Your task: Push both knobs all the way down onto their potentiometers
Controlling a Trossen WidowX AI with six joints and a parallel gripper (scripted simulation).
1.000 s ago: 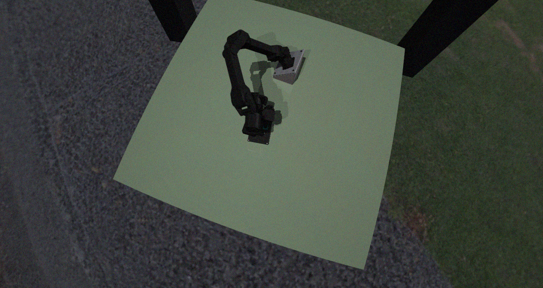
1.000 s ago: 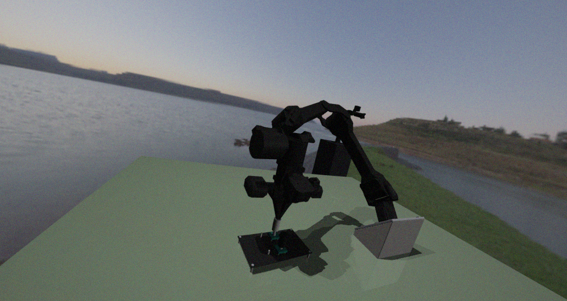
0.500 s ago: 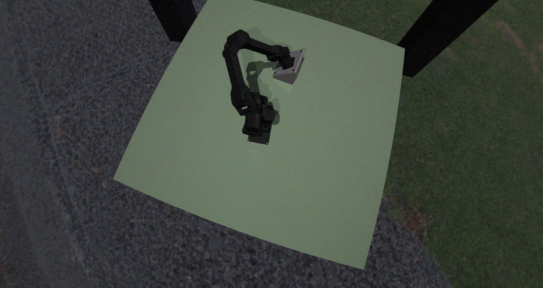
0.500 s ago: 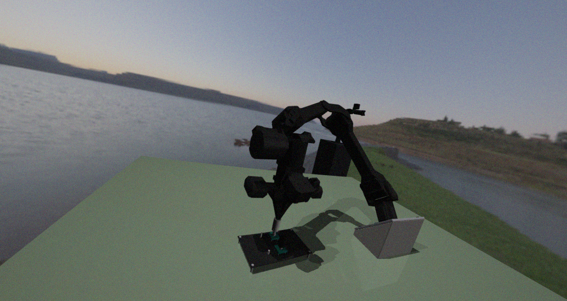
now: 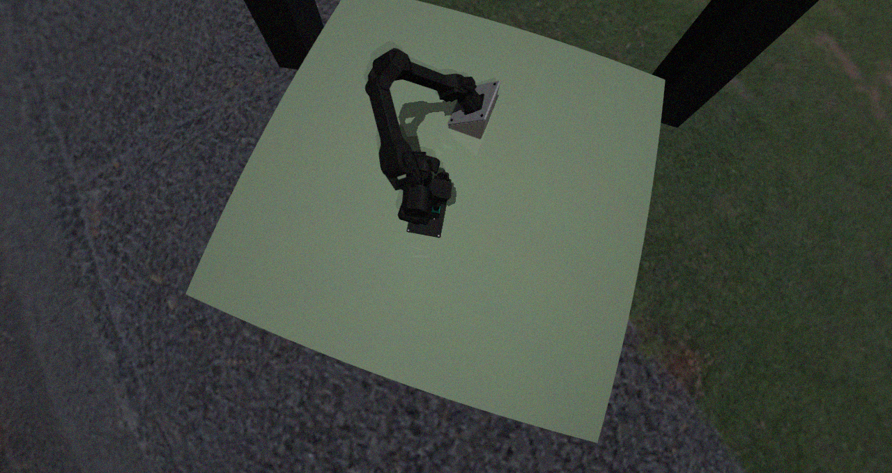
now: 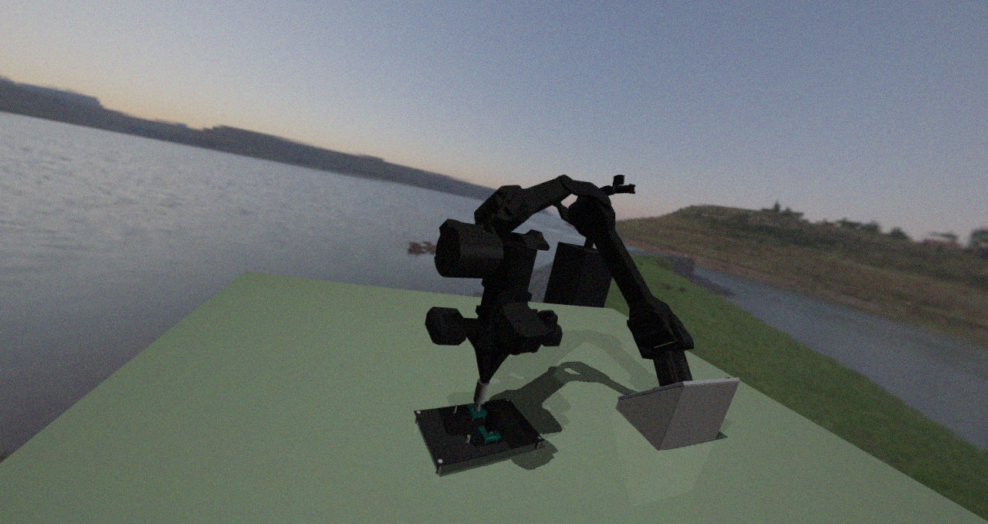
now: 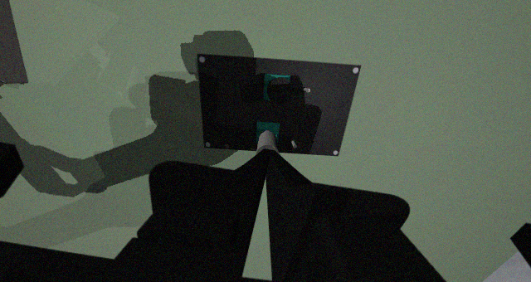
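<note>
Overhead, the gripper (image 6: 483, 380) (image 7: 268, 154) points down, its fingers closed together, at the pale knob (image 6: 481, 392) (image 7: 266, 141) above one teal potentiometer (image 6: 476, 411) (image 7: 268, 128). Behind it the arm (image 5: 387, 118) (image 6: 625, 265) arches over the table (image 5: 499, 251) (image 6: 276, 383) (image 7: 436, 149); the circuit board (image 5: 425, 228) (image 6: 448, 444) (image 7: 340, 108) stands there.

You see a pale green table (image 5: 529, 221) (image 6: 310, 383) (image 7: 436, 108) beneath the jaws, its surface dim and shadowed. Beyond them, you view grey water (image 6: 207, 203), dark hills (image 6: 228, 140) and a dusk sky (image 6: 483, 72), faintly orange near the horizon.
</note>
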